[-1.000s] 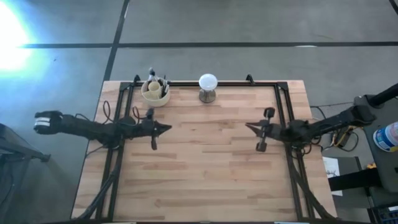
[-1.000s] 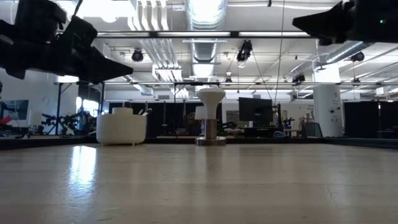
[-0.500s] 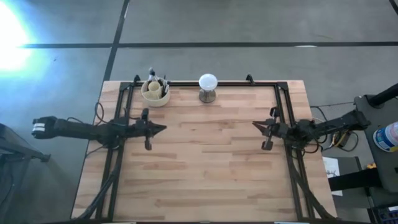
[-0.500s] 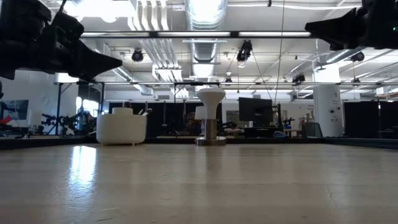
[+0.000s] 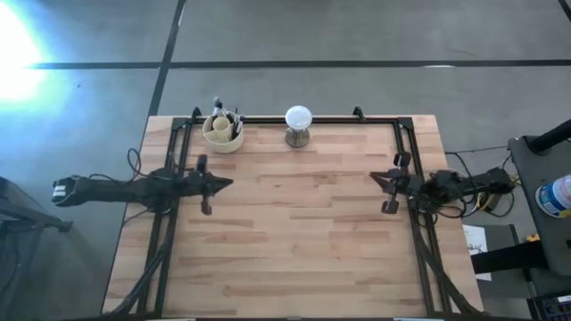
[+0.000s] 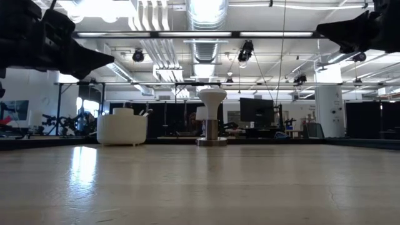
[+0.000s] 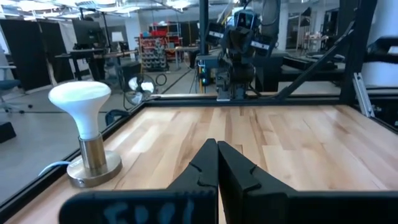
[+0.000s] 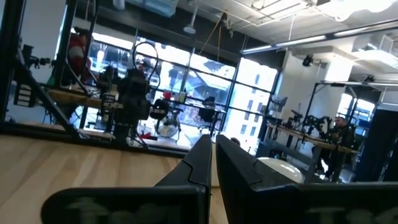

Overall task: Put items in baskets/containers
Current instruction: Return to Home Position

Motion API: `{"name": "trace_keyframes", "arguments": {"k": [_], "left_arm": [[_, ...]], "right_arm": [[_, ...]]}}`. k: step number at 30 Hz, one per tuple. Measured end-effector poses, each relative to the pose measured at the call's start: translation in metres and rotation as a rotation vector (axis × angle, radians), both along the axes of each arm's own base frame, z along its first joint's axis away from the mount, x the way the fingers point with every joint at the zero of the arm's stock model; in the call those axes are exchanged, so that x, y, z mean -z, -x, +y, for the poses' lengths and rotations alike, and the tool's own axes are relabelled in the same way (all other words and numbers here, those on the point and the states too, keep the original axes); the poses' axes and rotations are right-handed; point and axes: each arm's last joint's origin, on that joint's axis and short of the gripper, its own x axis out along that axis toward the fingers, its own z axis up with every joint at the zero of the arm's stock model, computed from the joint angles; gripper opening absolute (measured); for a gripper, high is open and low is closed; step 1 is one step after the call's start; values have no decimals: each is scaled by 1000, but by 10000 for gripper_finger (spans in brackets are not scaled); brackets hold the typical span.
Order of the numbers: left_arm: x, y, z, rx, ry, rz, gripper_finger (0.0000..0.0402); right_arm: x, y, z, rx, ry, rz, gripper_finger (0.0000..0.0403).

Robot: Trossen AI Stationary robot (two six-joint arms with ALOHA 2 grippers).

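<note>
Strong glare whitens the floor [image 5: 13, 53] at far left, and ceiling lights [image 6: 206, 9] shine brightly overhead.

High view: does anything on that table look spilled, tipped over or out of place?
Nothing stands out. The brushes stand in the cup near the table's back edge, the white ball beside it is upright, and the left arm and right arm hover at the sides, jaws shut and empty.

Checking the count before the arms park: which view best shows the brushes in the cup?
The high view: it looks down into the cream cup, so the brushes standing in it show. The low view shows only the cup's side wall, with a few tips above the rim. Neither wrist view clearly shows it.
</note>
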Motion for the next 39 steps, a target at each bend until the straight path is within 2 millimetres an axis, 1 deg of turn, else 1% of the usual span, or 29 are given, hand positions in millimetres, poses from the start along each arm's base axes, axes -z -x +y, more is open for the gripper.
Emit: {"name": "trace_keyframes", "arguments": {"k": [12,21,24,30,36,39], "left_arm": [[3,19,-1,-1,-3,-7,0],[5,19,-1,-1,7,25,0],[5,19,-1,-2,13,31,0],[6,19,0,-8,17,36,0],[5,19,1,-29,16,36,0],[5,19,1,-32,17,32,0]], "right_arm": [[7,0,-1,25,5,69,17],[21,-2,-5,50,-28,196,17],[21,-4,-6,-17,-26,200,17],[23,-5,-15,-53,-61,205,17],[23,-3,-28,49,-109,192,17],[23,-2,-33,73,-123,187,17]]}}
